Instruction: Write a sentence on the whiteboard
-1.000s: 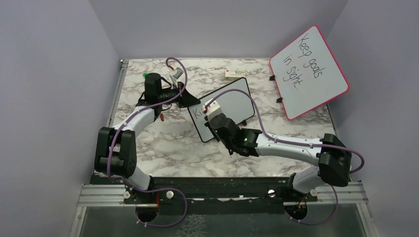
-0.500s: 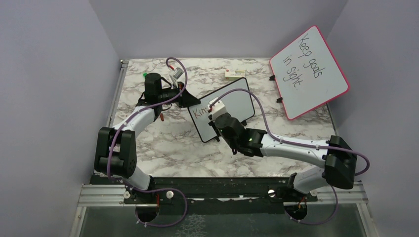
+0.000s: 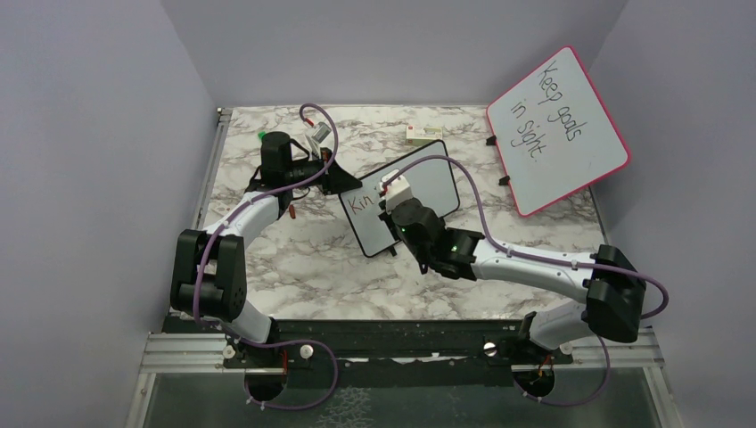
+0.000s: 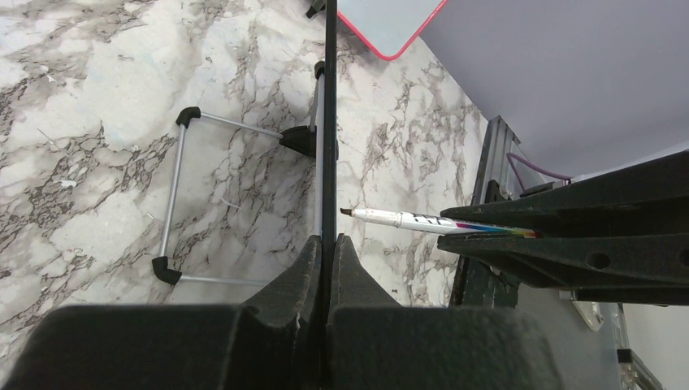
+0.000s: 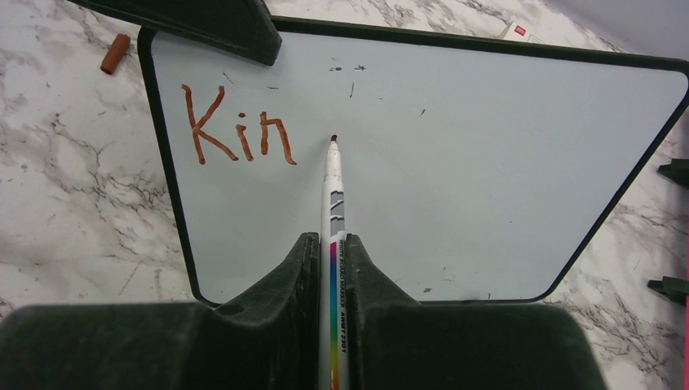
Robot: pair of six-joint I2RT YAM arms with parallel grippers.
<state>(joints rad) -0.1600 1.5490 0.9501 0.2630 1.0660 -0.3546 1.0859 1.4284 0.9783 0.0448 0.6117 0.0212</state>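
Your left fingers (image 4: 302, 272) pinch shut on the top edge of the whiteboard (image 5: 455, 162), which stands tilted mid-tabletop (image 3: 294, 259), toward the far edge. Your right fingers (image 5: 294, 272) clamp the marker (image 5: 334, 203), its tip just right of the sentence (image 5: 240, 134), which reads only "Kin". Press too hard and the board may pivot in that one-edge pinch and skew the next letter, or the marker may slide back. You cannot tell whether the tip touches. The right fingers hide the board's near edge.
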